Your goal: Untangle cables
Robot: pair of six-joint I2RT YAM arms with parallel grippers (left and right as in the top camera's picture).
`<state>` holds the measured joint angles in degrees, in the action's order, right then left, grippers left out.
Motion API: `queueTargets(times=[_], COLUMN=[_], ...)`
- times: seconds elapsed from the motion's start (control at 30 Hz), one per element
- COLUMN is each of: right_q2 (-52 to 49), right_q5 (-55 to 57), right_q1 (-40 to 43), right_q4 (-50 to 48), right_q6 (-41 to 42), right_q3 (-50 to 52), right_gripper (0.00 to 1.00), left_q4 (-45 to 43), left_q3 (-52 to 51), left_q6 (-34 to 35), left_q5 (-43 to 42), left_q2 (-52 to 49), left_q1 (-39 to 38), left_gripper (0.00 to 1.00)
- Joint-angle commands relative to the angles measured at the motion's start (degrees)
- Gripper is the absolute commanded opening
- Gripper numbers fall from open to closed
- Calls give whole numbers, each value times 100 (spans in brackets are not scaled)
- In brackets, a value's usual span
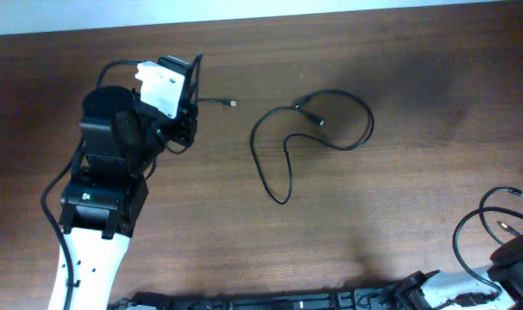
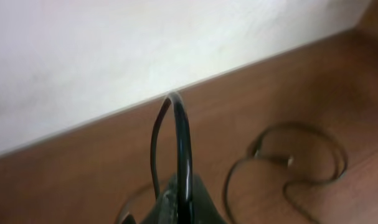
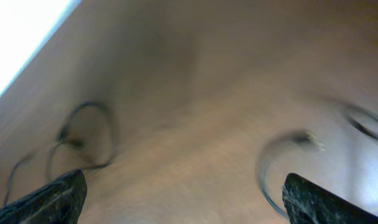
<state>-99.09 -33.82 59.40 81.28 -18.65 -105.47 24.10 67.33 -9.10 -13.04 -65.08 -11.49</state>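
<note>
Looping thin black cord (image 2: 186, 143) is pinched in the left gripper (image 2: 179, 200).
Right gripper (image 3: 187, 200) is held angled over the woodgrain table (image 3: 207, 93), fingers spread wide.

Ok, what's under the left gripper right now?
The left gripper is shut on a thin black cable that loops up; its plug end sticks out beside it. The arm hides anything directly beneath.

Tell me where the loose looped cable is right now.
Overhead view: the looped cable lies flat near the middle of the table, apart from and right of the left gripper, which is shut on a second cable.
</note>
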Motion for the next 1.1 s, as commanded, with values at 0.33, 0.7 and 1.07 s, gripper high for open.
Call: queueTargets(times=[0.33, 0.7, 1.07], right_q2=[-146, -684, 291], right_q5=[-2275, -3827, 461], right_q1=[-6478, -7355, -5978], right_q4=[-1303, -1753, -1722], right_q6=[-2140, -2135, 896], right_q3=[31, 31, -1679], right_gripper=[98, 4, 4], left_q4=[-1429, -1445, -1134], left_q3=[66, 66, 59], left_q6=[46, 46, 44], left_q5=[-4004, -4013, -3663], left_q2=[116, 116, 92], left_q1=[13, 13, 15], left_gripper=[0, 0, 99])
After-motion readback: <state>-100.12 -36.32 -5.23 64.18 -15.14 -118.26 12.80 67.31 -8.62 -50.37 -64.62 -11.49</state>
